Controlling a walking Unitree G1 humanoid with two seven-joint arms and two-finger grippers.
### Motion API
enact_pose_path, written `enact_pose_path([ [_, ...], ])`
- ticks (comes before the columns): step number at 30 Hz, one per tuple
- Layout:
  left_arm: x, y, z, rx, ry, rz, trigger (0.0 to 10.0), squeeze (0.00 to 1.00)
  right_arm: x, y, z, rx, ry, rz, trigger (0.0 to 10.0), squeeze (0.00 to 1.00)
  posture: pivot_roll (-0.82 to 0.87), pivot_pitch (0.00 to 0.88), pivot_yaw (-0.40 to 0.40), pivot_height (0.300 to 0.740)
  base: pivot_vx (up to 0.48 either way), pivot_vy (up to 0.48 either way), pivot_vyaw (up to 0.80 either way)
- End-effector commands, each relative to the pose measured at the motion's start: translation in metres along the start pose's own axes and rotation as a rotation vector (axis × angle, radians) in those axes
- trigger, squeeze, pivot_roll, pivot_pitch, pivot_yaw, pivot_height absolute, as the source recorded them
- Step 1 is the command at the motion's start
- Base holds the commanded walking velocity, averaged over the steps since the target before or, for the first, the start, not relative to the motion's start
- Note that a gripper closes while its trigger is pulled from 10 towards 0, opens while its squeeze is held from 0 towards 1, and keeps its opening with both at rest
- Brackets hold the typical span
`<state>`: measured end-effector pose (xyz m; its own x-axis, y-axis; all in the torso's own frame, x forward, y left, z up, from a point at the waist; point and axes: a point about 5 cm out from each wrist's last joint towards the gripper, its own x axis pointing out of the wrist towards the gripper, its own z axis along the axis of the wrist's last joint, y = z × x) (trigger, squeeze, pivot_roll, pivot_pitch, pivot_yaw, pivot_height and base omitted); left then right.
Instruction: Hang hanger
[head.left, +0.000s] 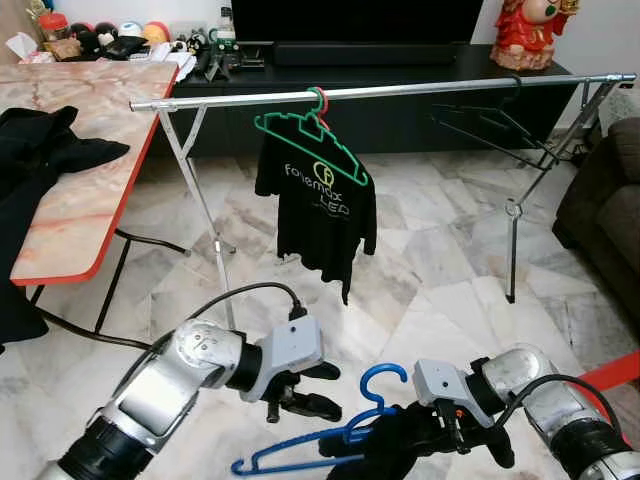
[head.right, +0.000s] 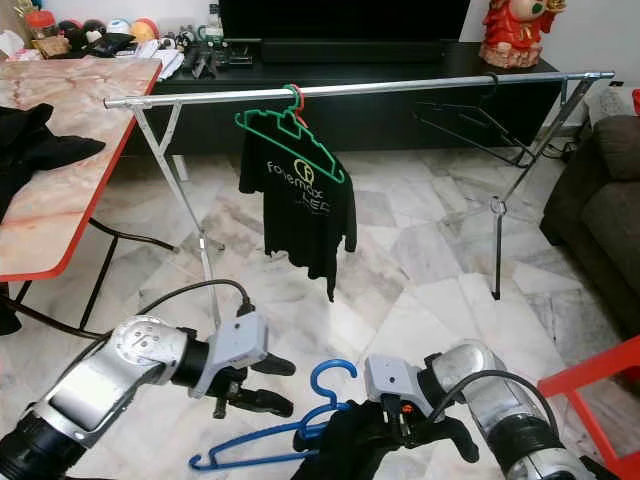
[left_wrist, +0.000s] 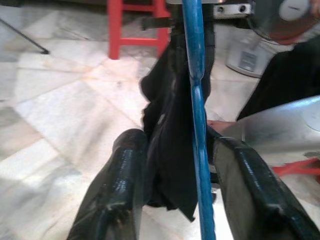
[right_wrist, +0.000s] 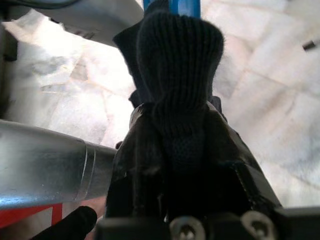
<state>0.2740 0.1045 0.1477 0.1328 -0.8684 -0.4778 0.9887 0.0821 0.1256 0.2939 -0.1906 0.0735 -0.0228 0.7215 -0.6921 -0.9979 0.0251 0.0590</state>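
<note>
Open stretch of rail (head.left: 430, 90) sits between the green hanger (head.left: 310, 135) with its black shirt (head.left: 318, 205) and the black hanger (head.left: 490, 120); tabletop (head.left: 85, 150) crowds the rail's left end.

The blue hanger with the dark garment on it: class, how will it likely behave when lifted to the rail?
The blue hanger looks thin and probably light, yet fairly stiff. The dark garment droops limply, so it will likely swing and could slide off.

A rail (head.left: 400, 90) spans the room on two leg frames. At its middle a hanger (head.left: 312, 135) carries a shirt (head.left: 318, 205); one more hanger hangs near its right end. A worktop (head.left: 85, 180) stands left, a cabinet (head.left: 400, 70) behind, a sofa (head.left: 605, 210) right.
</note>
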Motion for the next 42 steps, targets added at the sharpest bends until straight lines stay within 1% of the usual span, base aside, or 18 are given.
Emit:
enact_pose_path([
  [1, -0.009, 0.004, -0.005, -0.026, 0.001, 0.069, 10.0, 1.0, -0.015, -0.009, 0.002, 0.05, -0.092, -0.132, 0.0, 0.0, 0.02, 0.152, -0.056, 0.74, 0.0, 0.0, 0.0],
  [2, -0.013, 0.008, -0.008, -0.046, -0.004, 0.132, 10.0, 1.0, -0.021, -0.015, 0.005, 0.076, -0.138, -0.216, 0.0, 0.0, 0.02, 0.153, -0.054, 0.74, 0.0, 0.0, 0.0],
  [3, -0.013, 0.008, -0.008, -0.046, -0.004, 0.132, 10.0, 1.0, -0.021, -0.015, 0.005, 0.076, -0.138, -0.216, 0.0, 0.0, 0.02, 0.153, -0.054, 0.74, 0.0, 0.0, 0.0],
  [6, -0.018, 0.012, -0.013, -0.093, -0.036, 0.213, 10.0, 1.0, -0.029, -0.018, 0.006, 0.103, -0.2, -0.315, 0.0, 0.0, 0.01, 0.157, -0.056, 0.74, 0.0, 0.0, 0.0],
  [9, -0.024, 0.005, -0.022, -0.162, -0.045, 0.257, 10.0, 1.0, -0.036, -0.017, 0.01, 0.152, -0.352, -0.417, 0.0, 0.0, 0.0, 0.162, -0.059, 0.74, 0.0, 0.0, 0.0],
  [11, -0.025, 0.002, -0.027, -0.183, -0.042, 0.272, 10.0, 1.0, -0.038, -0.014, 0.013, 0.156, -0.401, -0.434, 0.0, 0.0, 0.0, 0.162, -0.059, 0.74, 0.0, 0.0, 0.0],
  [13, -0.023, -0.001, -0.03, -0.194, -0.039, 0.27, 10.0, 1.0, -0.037, -0.012, 0.014, 0.149, -0.405, -0.429, 0.0, 0.0, 0.0, 0.164, -0.058, 0.74, 0.0, 0.0, 0.0],
  [17, -0.018, -0.011, -0.051, -0.242, 0.018, 0.26, 10.0, 1.0, -0.038, -0.005, 0.02, 0.108, -0.396, -0.416, 0.0, 0.0, -0.02, 0.166, -0.059, 0.74, 0.0, 0.0, 0.0],
  [18, -0.016, -0.012, -0.059, -0.264, 0.035, 0.28, 10.0, 1.0, -0.041, -0.007, 0.024, 0.098, -0.403, -0.431, 0.0, 0.0, -0.02, 0.165, -0.058, 0.74, 0.0, 0.0, 0.0],
  [19, -0.016, -0.012, -0.059, -0.264, 0.035, 0.28, 10.0, 1.0, -0.041, -0.007, 0.024, 0.098, -0.403, -0.431, 0.0, 0.0, -0.02, 0.165, -0.058, 0.74, 0.0, 0.0, 0.0],
  [22, -0.004, -0.009, -0.078, -0.263, 0.078, 0.364, 10.0, 0.98, -0.047, -0.006, 0.037, 0.044, -0.401, -0.428, 0.0, 0.0, -0.03, 0.161, -0.053, 0.74, 0.0, 0.0, 0.0],
  [23, -0.002, -0.009, -0.083, -0.243, 0.097, 0.386, 10.0, 0.29, -0.049, -0.005, 0.042, 0.03, -0.402, -0.426, 0.0, 0.0, -0.04, 0.161, -0.052, 0.74, 0.0, 0.0, 0.0],
  [24, 0.0, -0.008, -0.085, -0.229, 0.106, 0.399, 10.0, 0.0, -0.05, -0.006, 0.044, 0.017, -0.402, -0.426, 0.0, 0.0, -0.04, 0.162, -0.051, 0.74, 0.0, 0.0, 0.0],
  [29, 0.009, -0.006, -0.094, -0.251, 0.091, 0.473, 10.0, 0.0, -0.059, -0.005, 0.06, -0.043, -0.399, -0.431, 0.0, 0.0, -0.05, 0.156, -0.053, 0.74, 0.0, 0.0, 0.0],
  [31, 0.014, -0.006, -0.097, -0.227, 0.105, 0.482, 10.0, 0.0, -0.062, -0.004, 0.068, -0.059, -0.429, -0.422, 0.0, 0.0, -0.05, 0.156, -0.053, 0.74, 0.0, 0.0, 0.0],
  [37, 0.021, 0.008, -0.099, -0.216, 0.076, 0.604, 10.0, 0.0, -0.064, 0.001, 0.079, -0.106, -0.411, -0.396, 0.0, 0.0, -0.05, 0.147, -0.054, 0.74, 0.0, 0.0, 0.0],
  [39, 0.023, 0.01, -0.1, -0.2, 0.078, 0.618, 10.0, 0.0, -0.065, 0.002, 0.082, -0.124, -0.403, -0.381, 0.0, 0.0, -0.05, 0.144, -0.056, 0.74, 0.0, 0.0, 0.0],
  [42, 0.029, 0.009, -0.1, -0.226, 0.042, 0.601, 10.0, 0.0, -0.067, 0.006, 0.092, -0.155, -0.417, -0.365, 0.0, 0.0, -0.06, 0.135, -0.056, 0.74, 0.0, 0.0, 0.0],
])
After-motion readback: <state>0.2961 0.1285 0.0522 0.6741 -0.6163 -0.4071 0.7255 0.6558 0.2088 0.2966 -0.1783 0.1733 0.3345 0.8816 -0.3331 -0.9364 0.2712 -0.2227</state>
